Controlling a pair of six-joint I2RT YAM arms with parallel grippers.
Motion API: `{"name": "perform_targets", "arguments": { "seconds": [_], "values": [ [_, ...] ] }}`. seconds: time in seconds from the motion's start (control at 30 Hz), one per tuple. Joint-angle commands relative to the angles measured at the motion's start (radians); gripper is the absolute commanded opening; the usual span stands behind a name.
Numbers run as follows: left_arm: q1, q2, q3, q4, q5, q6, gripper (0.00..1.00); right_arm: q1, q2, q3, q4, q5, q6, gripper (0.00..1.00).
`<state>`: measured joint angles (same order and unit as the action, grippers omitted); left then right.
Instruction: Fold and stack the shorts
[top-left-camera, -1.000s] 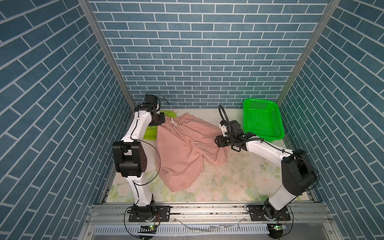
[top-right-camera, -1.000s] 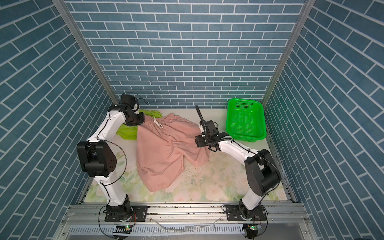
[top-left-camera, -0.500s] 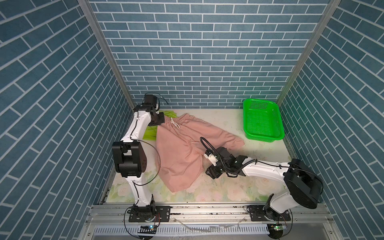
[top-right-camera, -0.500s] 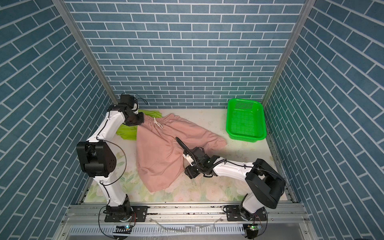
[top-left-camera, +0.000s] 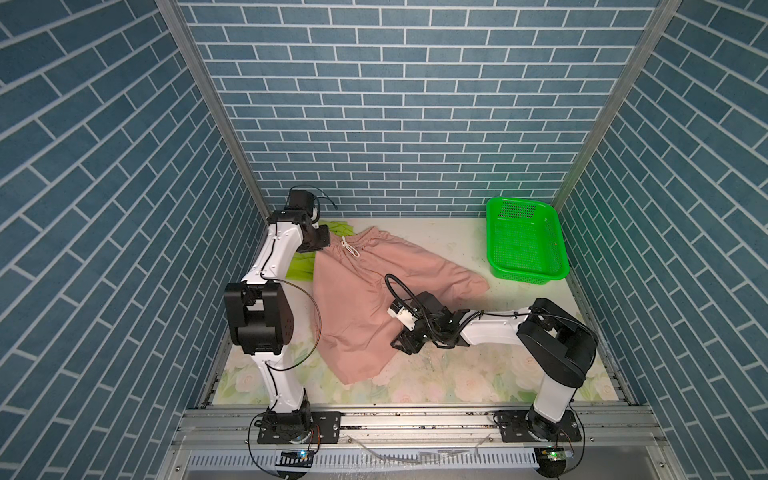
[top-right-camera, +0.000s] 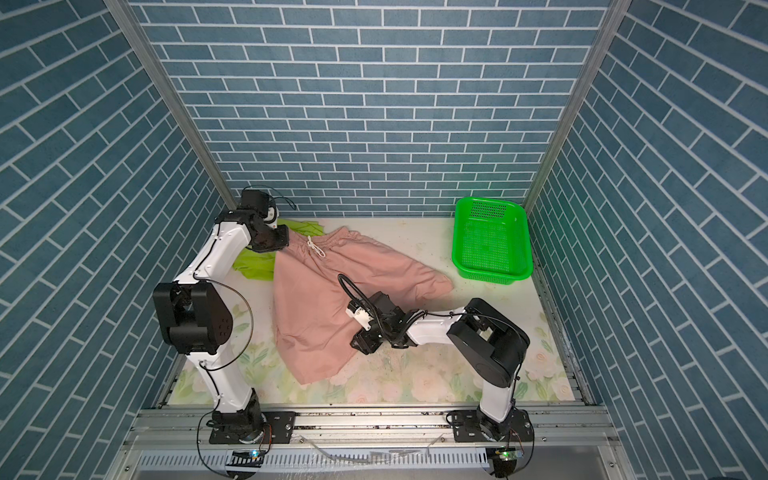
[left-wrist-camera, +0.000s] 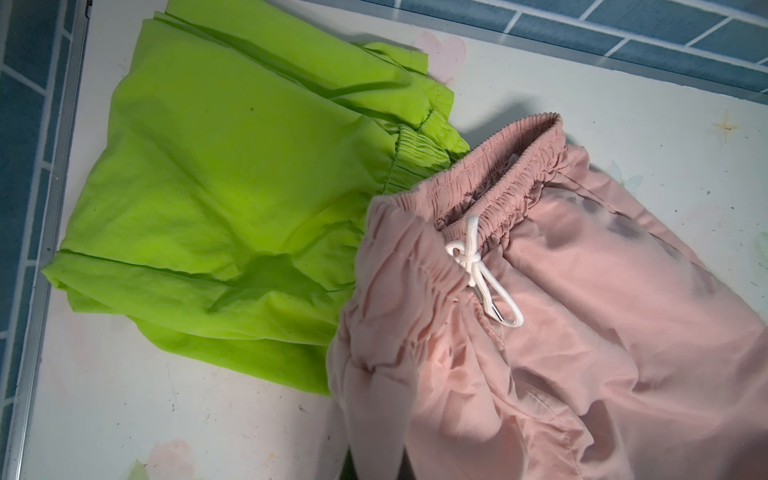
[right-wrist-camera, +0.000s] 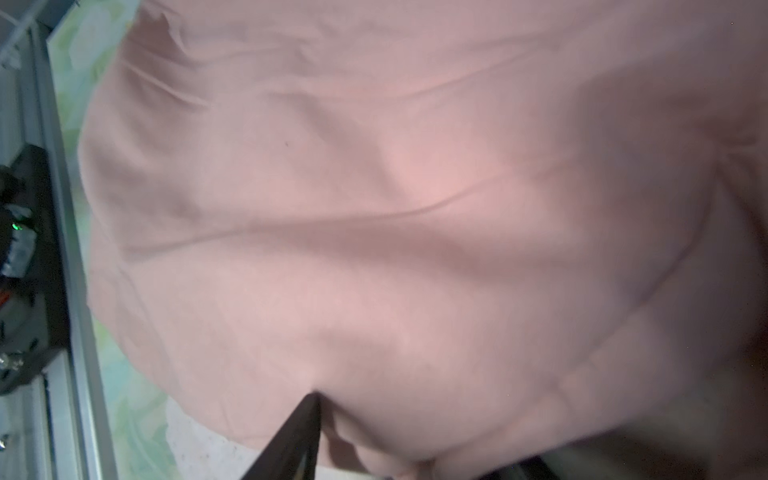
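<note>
Right gripper (top-left-camera: 401, 343) sits at the leg hem of the dusty-pink fabric shorts (top-left-camera: 365, 299), at 5 o'clock on them; whether it is clamped cannot be told. Left gripper (top-left-camera: 320, 245), closed, pinches their waistband at 11 o'clock. Pink pair lies unfolded; lime-green fabric shorts (left-wrist-camera: 232, 187) appear folded at 10 o'clock. Stacking outstanding.

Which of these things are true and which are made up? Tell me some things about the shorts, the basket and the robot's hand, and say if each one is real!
1. The pink shorts overlap an edge of the lime-green shorts. True.
2. The green basket has little holes. True.
3. The lime-green shorts are in the basket. False: they lie on the table, outside it.
4. The right hand is touching the basket. False: it is at the pink shorts' near leg, away from the basket.
5. The pink shorts are folded into a neat square. False: they are spread out, legs apart.
</note>
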<state>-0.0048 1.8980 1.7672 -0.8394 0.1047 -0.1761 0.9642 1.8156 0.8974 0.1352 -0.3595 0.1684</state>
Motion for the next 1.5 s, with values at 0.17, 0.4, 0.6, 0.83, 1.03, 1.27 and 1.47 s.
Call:
{"name": "perform_targets", "arguments": {
  "seconds": [0.17, 0.4, 0.6, 0.83, 1.03, 1.27, 1.47],
  "values": [
    [0.008, -0.014, 0.041, -0.038, -0.044, 0.001, 0.00, -0.064, -0.060, 0.192, -0.562, -0.132, 0.046, 0.00],
    [0.008, -0.023, 0.069, -0.113, -0.042, -0.030, 0.00, -0.271, -0.187, 0.306, -0.985, -0.395, 0.057, 0.00],
    [0.005, -0.043, 0.064, -0.182, -0.024, -0.039, 0.00, -0.324, -0.229, 0.302, -0.964, -0.675, 0.075, 0.00],
    [-0.003, -0.086, -0.110, -0.173, -0.140, -0.027, 0.61, -0.323, -0.148, 0.215, -1.030, -0.445, 0.065, 0.13],
    [-0.033, -0.090, 0.020, -0.231, -0.255, 0.032, 1.00, -0.321, -0.243, 0.198, -0.962, -0.306, 0.116, 0.42],
    [-0.241, 0.084, 0.168, -0.081, -0.061, 0.294, 1.00, -0.325, -0.392, 0.119, -0.734, -0.219, 0.198, 0.51],
    [-0.279, 0.461, 0.547, -0.139, 0.018, 0.320, 1.00, -0.325, -0.544, 0.005, -0.535, -0.200, 0.264, 0.52]
  ]
}}
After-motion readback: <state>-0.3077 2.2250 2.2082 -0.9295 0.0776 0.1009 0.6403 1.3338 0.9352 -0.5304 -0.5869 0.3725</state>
